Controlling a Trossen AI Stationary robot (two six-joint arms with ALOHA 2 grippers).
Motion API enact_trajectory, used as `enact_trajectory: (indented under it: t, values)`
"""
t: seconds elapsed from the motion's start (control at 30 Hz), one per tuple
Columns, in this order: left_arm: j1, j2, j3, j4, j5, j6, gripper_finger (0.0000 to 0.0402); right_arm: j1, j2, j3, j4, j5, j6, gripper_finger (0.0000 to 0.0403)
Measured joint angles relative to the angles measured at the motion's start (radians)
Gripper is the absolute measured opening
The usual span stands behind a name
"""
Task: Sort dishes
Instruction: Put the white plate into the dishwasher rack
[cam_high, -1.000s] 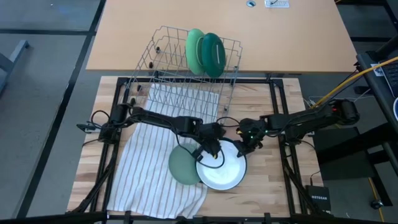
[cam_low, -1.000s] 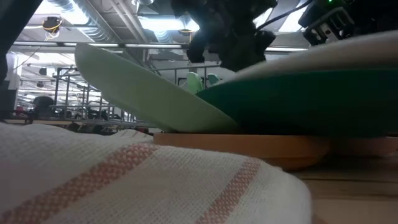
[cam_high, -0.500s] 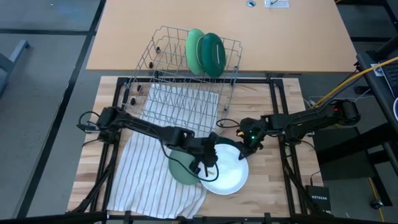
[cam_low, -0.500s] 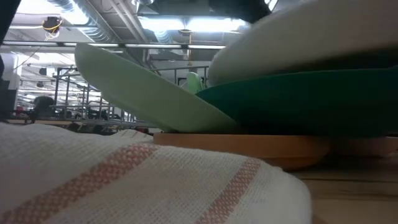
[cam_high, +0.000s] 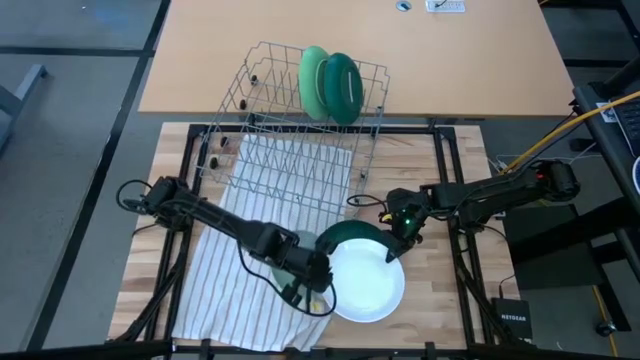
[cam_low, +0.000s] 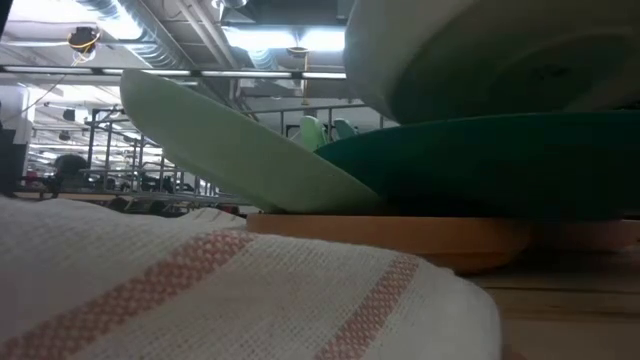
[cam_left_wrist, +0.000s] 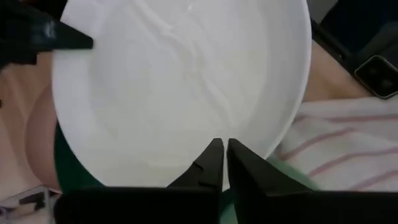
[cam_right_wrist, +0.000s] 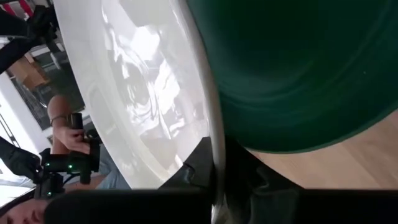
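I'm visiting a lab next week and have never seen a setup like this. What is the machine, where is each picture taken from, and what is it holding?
These are two dark robot arms at a wooden table, each ending in a two-finger gripper. One picture looks straight down, one sits at table height, and one camera rides on each wrist.

From above, the left gripper is empty and the right gripper pinches an edge of the white plate, holding it up. The right wrist view shows closed fingers on its rim.

Under it lie a dark green plate and a pale green plate, which rests partly on the striped cloth. Behind stands a wire rack holding two green plates upright.
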Motion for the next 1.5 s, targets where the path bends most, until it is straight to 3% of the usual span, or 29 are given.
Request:
enact_trajectory:
  t: [0.17, 0.37, 0.6, 0.9, 1.17, 1.5]
  values:
    - [-0.025, 0.0, 0.0, -0.005, -0.003, -0.075, 0.0075, 0.0, 0.0, 0.0, 0.001, -0.007, 0.003, 0.0017]
    - [-0.053, 0.0, 0.0, -0.04, -0.002, -0.061, 0.0146, 0.0, 0.0, 0.0, 0.002, -0.022, 0.003, 0.0017]
    - [-0.074, 0.028, 0.0, -0.03, -0.063, 0.058, 0.0175, 0.0, 0.0, 0.0, 0.002, -0.043, 0.003, 0.0017]
    - [-0.077, 0.087, 0.0, 0.031, -0.159, 0.173, 0.0171, 0.0, 0.0, 0.0, 0.025, -0.069, 0.033, 0.0017]
    - [-0.081, 0.105, 0.0, 0.052, -0.299, 0.178, 0.0164, 0.0, 0.0, 0.001, 0.063, -0.094, 0.056, 0.0017]
    - [-0.089, 0.105, 0.0, 0.073, -0.341, 0.192, 0.005, 0.0, 0.001, 0.0, 0.052, -0.121, 0.059, 0.0021]
